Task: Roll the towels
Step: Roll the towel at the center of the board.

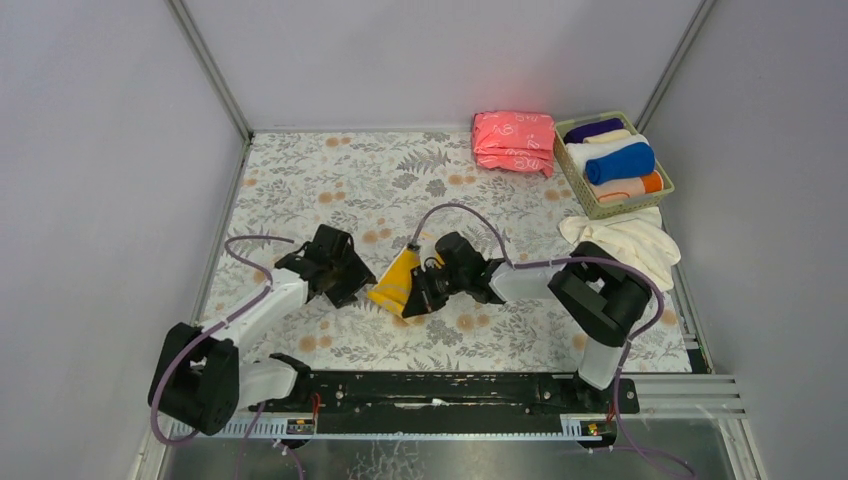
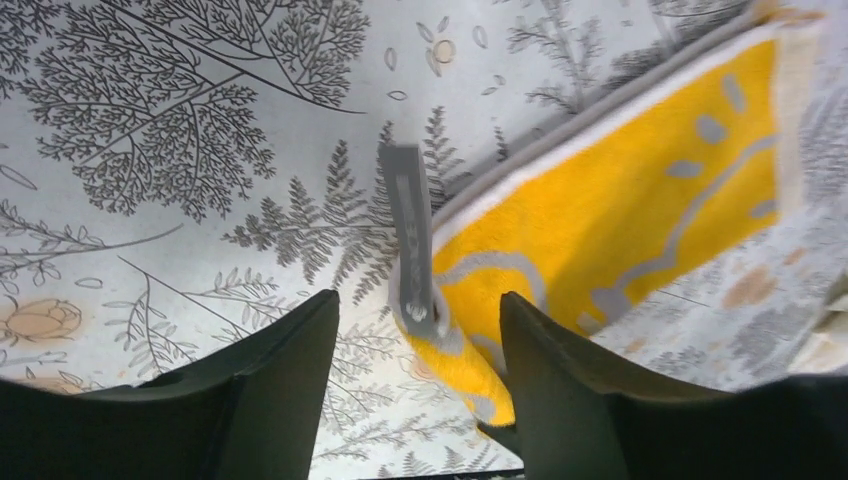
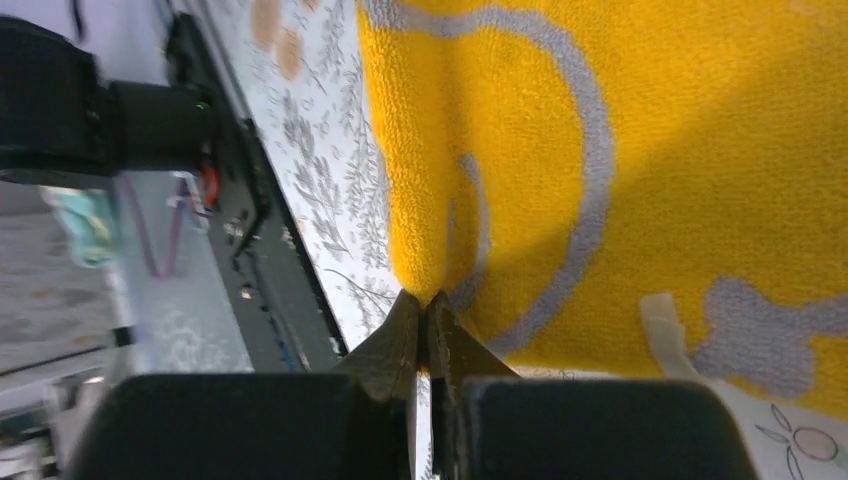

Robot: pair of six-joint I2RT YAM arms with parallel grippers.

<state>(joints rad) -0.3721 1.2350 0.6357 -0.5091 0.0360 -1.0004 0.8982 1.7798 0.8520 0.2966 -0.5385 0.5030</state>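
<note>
Right wrist view: our right gripper pinches the yellow towel at its edge, likely to begin rolling. Our left gripper hovers spread around its corner.

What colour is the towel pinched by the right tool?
Yellow towel with pale grey print; right wrist view shows it best.

Counted from where I stood:
- one yellow terry towel with pale grey print
- one pale green woven basket
- five rolled towels in it: purple, cream, white, royal blue, orange
- one folded pink patterned stack
- one heap of loose cream-white cloths, number within it unclear
- two white and black robot arms
</note>
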